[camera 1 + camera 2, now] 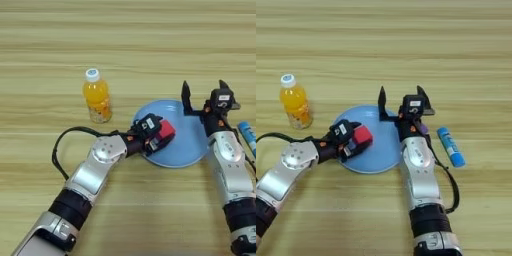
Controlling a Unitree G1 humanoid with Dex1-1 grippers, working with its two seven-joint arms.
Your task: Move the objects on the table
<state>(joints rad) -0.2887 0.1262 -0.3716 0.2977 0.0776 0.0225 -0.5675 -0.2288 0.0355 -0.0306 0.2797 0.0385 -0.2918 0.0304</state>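
Wood-grain table bearing the light-blue plate; orange-drink bottle upright, left of it. Left gripper clamps the red cube just left of the plate's middle; right gripper hovers, fingers spread. Off-centre release risks the cube tumbling off the rim

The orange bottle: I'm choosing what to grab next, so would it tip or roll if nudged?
The bottle stands upright, tall over a narrow base, so a push near its white cap would probably tip it. Being round, it would then likely roll. It looks nearly full, so probably fairly heavy for its size.
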